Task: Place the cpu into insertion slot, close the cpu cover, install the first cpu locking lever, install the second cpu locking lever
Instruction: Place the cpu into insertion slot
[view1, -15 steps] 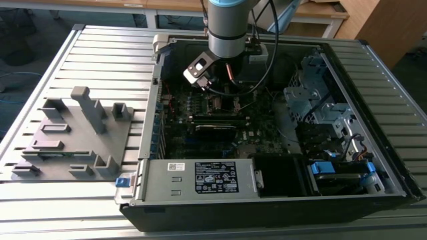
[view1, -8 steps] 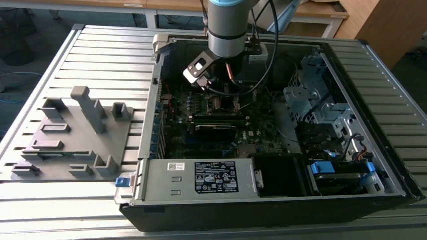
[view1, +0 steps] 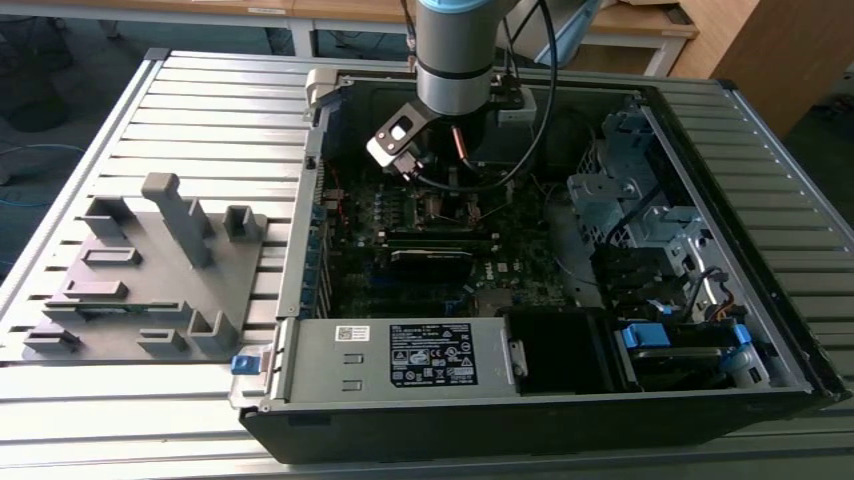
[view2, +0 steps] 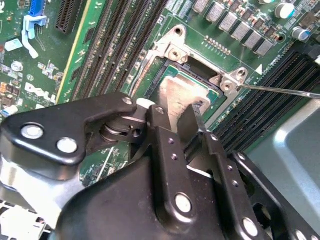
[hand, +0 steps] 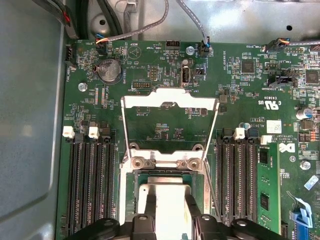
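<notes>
Slatted metal table (view1: 200, 110) carries the open computer case (view1: 767, 200); a grey moulded fixture (view1: 147, 270) lies on the table toward the exterior view's left. The arm (view1: 458, 60) reaches down into the case over the motherboard (view1: 400, 280).

Cpu cover (hand: 170, 98): thin silvery frame, swung fully open on its two hinges and lying back away from the socket, with green board visible through its window.

Insertion slot (hand: 136, 181): square and dark, just beside the cover's hinge line, between two banks of long black memory slots (hand: 90, 185).

Cpu (hand: 162, 200): small flat square with a dull silver-grey top. It sits directly over the insertion slot. Cannot tell whether it is seated or just above it.

Gripper (hand: 167, 215): black fingers (view2: 161, 131) drawn in to a narrow gap, pinching the cpu by two opposite edges.

View differences: the first wrist view gives the whole cover frame and a round coin battery (hand: 108, 70) beyond it. The second wrist view looks obliquely along the gripper (view2: 179, 112), showing the cpu (view2: 175, 95) against the slot's far edge (view2: 192, 66) and a wire lever (view2: 280, 91) standing out from the hinge corner. The exterior view shows where the case lies on the table.
</notes>
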